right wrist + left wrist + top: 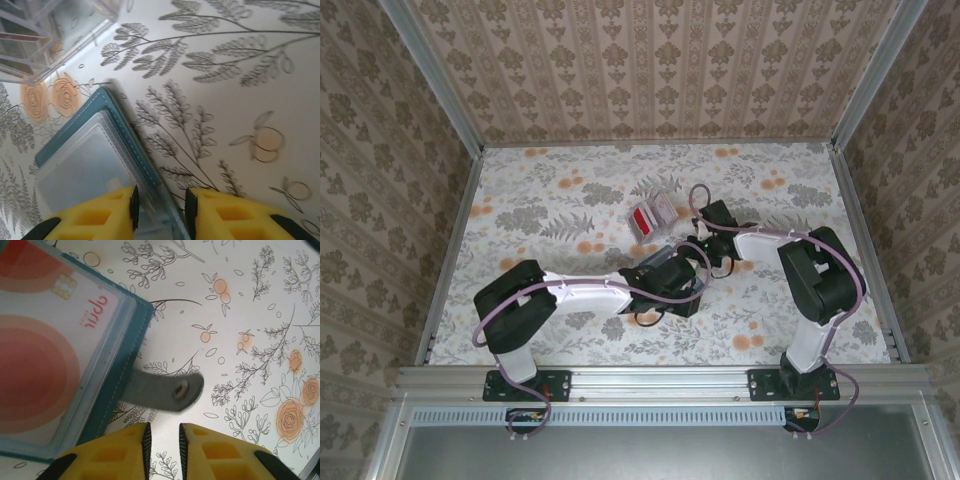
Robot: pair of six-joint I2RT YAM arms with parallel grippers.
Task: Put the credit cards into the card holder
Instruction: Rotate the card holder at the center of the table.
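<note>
Card holder [131, 347] lies open ahead of the left tool [162, 440], slightly apart and empty; right tool [160, 200] straddles its edge, grip unclear. One red-and-white credit card [45, 355] sleeved; others seemingly wait in a clear box [652, 213].

Bright, even overhead light, soft shadows; glare whitens the flat dark teal folding card holder [112, 112] (close-ups slightly blurry).

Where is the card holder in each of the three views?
Top external: card holder near the picture's centre, partly hidden, just nearer than the clear box.
Left wrist: left side, open, with a card in its sleeve.
Right wrist: lower left, reaching the bottom edge.
Shared landmark: the clear box, upper left in the right wrist view.
</note>
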